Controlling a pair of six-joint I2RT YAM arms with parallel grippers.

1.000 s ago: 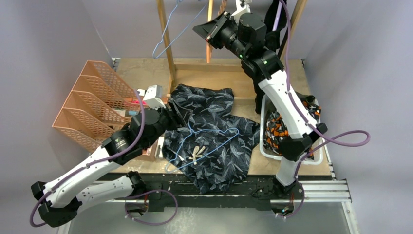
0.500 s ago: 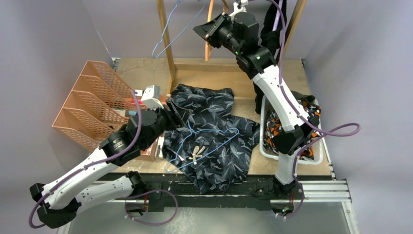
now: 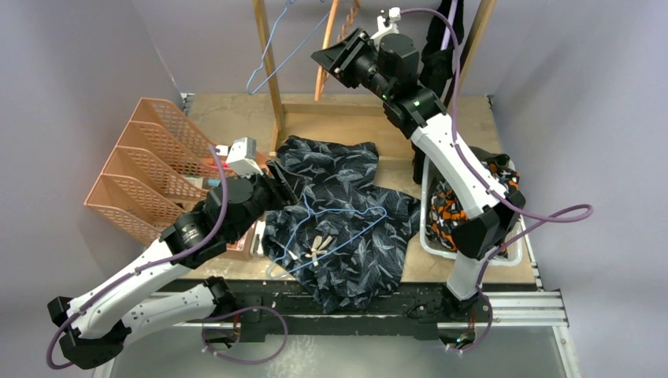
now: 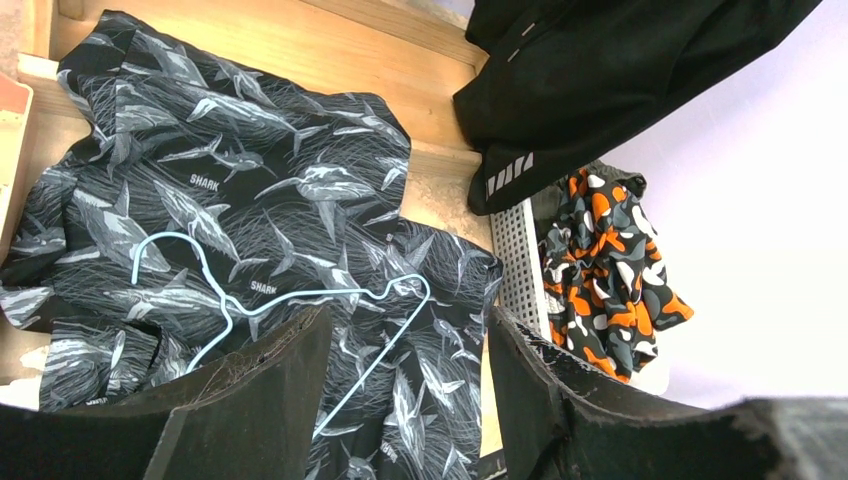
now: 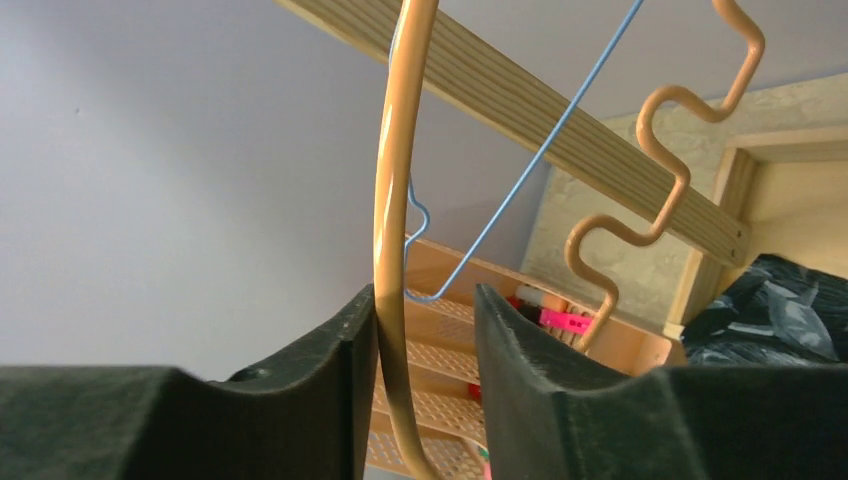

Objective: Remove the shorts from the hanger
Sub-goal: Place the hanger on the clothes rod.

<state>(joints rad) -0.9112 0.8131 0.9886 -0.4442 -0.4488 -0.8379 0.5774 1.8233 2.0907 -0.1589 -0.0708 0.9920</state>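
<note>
The right fingers (image 5: 300, 400) stand parted around the bare orange hanger (image 5: 388, 220). Its rod runs upright through the gap and leans on one finger only, so they are released, not clamped on it. The black shorts (image 4: 620, 70) hang off to the right, back past the wrist, with their long axis dropping straight down below the wooden rail (image 5: 480, 75). The right arm is by far the nearer to that pair. The left fingers (image 4: 250, 390) are spread with nothing between them, well above the surface (image 4: 330, 40). The dark shark-print shorts (image 4: 260, 190) lie flat just ahead of and beneath them. The blue hanger (image 4: 340, 294) lies on top, its bar running across the gap; whether it is clipped on I cannot tell. Further right of the left fingers, the orange camouflage shorts (image 4: 610, 270) sit in the white basket (image 4: 515, 250).
</note>
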